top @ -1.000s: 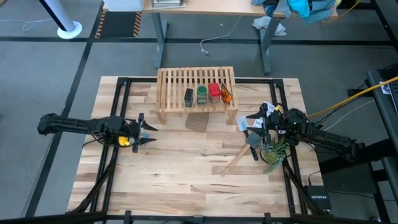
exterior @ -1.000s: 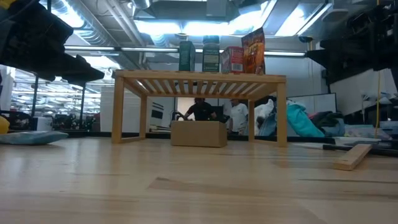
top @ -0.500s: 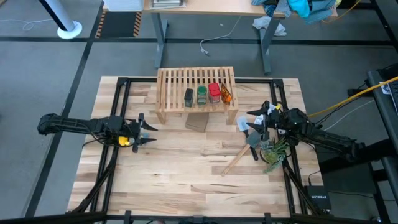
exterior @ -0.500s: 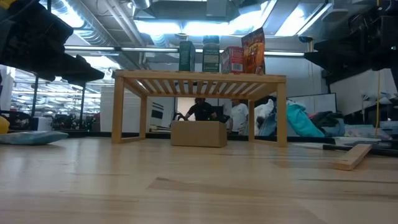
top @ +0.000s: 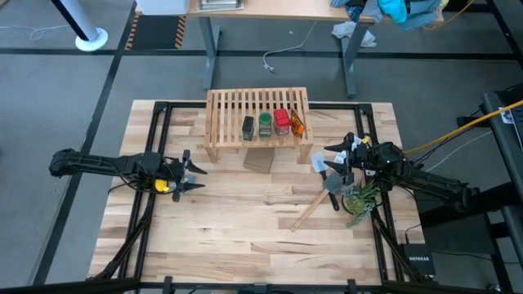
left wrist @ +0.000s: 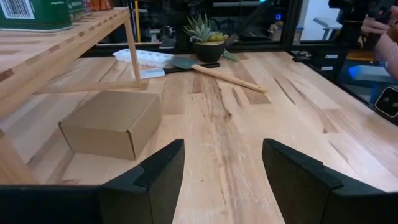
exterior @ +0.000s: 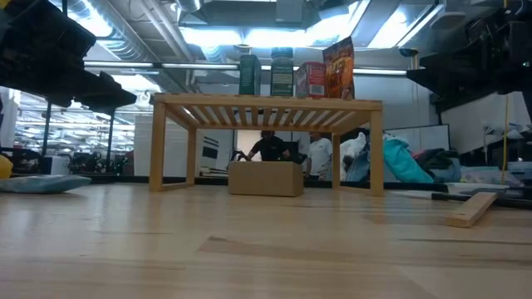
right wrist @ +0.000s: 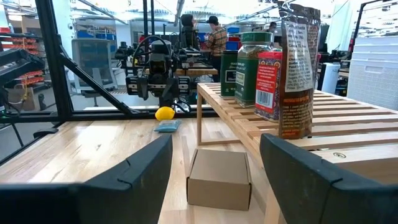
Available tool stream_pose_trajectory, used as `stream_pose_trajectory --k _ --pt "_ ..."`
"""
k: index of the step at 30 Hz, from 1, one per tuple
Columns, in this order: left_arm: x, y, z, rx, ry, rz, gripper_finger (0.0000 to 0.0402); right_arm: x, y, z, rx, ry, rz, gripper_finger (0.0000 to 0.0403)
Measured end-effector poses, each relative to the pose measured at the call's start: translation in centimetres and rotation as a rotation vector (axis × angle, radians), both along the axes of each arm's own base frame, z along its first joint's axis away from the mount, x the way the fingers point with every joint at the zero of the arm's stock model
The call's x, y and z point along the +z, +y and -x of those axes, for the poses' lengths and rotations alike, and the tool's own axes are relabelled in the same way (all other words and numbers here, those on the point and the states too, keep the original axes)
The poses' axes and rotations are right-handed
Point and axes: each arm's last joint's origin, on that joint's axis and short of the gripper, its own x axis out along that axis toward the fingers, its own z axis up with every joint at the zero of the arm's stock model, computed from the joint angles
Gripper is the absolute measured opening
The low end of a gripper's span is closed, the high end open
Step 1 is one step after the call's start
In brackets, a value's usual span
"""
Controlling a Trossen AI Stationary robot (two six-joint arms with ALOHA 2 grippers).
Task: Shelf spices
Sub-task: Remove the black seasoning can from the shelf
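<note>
Four spice containers stand in a row on the slatted top of the light-wood shelf: a dark jar, a green jar, a red jar and an orange packet. In the right wrist view they show as dark jar, green jar, red jar and packet. My left gripper hovers open over the table's left side. My right gripper hovers open right of the shelf. Neither touches anything.
A small cardboard box sits on the table under the shelf's near edge. Near my right gripper lie a white ice-cube tray, a wooden-handled spatula and a small green plant. A yellow object and a blue cloth lie by my left gripper.
</note>
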Motion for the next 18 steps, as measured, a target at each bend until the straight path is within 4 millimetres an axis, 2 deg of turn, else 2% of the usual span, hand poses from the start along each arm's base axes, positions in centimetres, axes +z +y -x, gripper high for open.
stream_pose_trajectory --k 5,12,18 --pt "0.0 0.0 0.0 -0.002 -0.001 -0.019 0.0210 0.0 0.0 0.0 0.000 0.000 0.000 0.0250" --pt "0.2 0.2 0.0 0.030 -0.026 -0.264 0.0210 0.0 0.0 0.0 0.000 0.000 0.000 0.0250" --pt "2.0 0.1 -0.2 0.015 -0.220 -0.232 0.0210 0.0 0.0 0.0 0.001 0.000 0.000 0.0250"
